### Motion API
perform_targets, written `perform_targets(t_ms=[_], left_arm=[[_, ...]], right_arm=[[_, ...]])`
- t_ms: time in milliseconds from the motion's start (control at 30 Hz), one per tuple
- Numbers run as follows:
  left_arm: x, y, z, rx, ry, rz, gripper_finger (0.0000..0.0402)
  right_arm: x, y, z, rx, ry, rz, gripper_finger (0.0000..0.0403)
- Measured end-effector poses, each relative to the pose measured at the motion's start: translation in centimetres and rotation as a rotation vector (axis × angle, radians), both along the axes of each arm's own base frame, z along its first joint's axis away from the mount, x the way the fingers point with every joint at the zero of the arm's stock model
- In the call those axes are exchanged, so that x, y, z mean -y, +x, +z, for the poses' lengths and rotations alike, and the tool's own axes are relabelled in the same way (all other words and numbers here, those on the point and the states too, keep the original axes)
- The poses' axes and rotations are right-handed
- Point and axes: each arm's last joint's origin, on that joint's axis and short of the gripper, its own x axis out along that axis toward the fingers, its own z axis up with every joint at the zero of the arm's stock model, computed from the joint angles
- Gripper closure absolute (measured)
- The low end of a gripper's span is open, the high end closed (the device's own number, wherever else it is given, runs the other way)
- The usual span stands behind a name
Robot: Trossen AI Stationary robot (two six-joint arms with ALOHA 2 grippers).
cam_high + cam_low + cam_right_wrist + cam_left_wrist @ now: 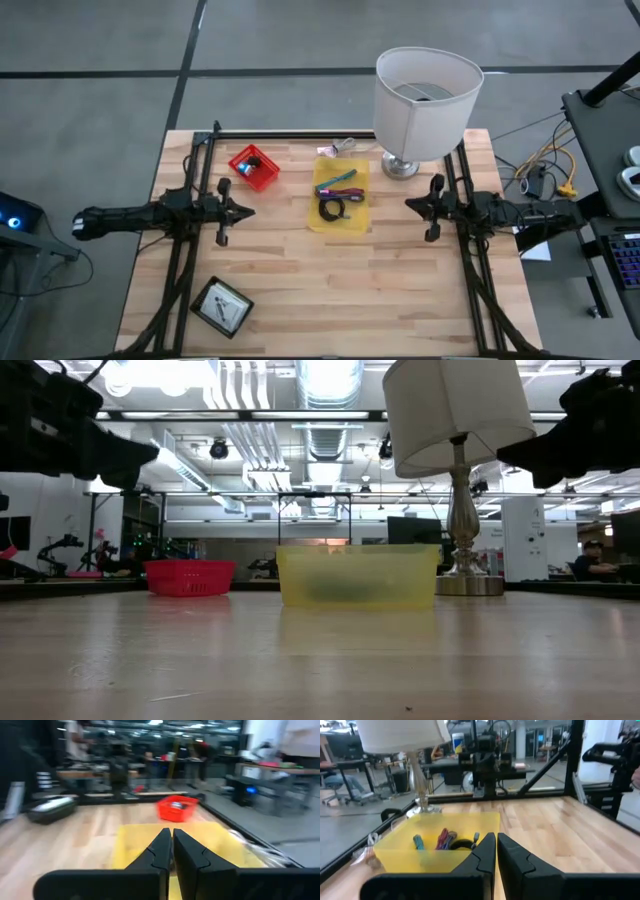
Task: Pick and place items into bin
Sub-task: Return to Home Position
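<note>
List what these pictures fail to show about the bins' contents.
1. Red bin: contents too small in the high view; walled off in the low view.
2. Yellow bin: low view shows only a dark smear through its wall; the right end effector blocks it in the right wrist view.
3. Black bin: white contents too small, high view.

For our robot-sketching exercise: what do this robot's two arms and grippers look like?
The left arm and the right arm are black and slim, built of jointed segments. The left gripper and the right gripper look alike: two black angular fingers tapering to pointed tips, with stepped inner edges. No markings show on them.
</note>
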Motion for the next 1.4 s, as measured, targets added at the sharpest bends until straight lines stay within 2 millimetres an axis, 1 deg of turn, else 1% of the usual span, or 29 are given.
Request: perform_targets(t_ms=[100,367,700,1200,1400], left_arm=[[-0.01,0.02,-0.05,-0.006,-0.003,0.002,0.0400],[-0.01,-0.06,0.08,0.010,-0.001,0.005,0.0400],[0.00,-0.20,0.20,0.028,-0.001,0.006,0.0400],[-0.02,0.19,-0.35,-0.039,-0.001,0.002,0.0400],[-0.02,0.33,-0.45,-0.052,-0.003,-0.002,0.0400]], right_arm=[[-0.16,0.03,-0.02,-0.002,-0.003,0.056,0.0394],[-0.16,0.03,-0.01,-0.012,-0.055,0.054,0.0394],[-0.15,0.03,-0.05,-0.016,-0.055,0.053,0.0394],[-0.15,0.03,-0.06,-0.018,-0.062,0.053,0.0394],[-0.15,0.03,-0.06,0.006,0.060,0.054,0.0394]])
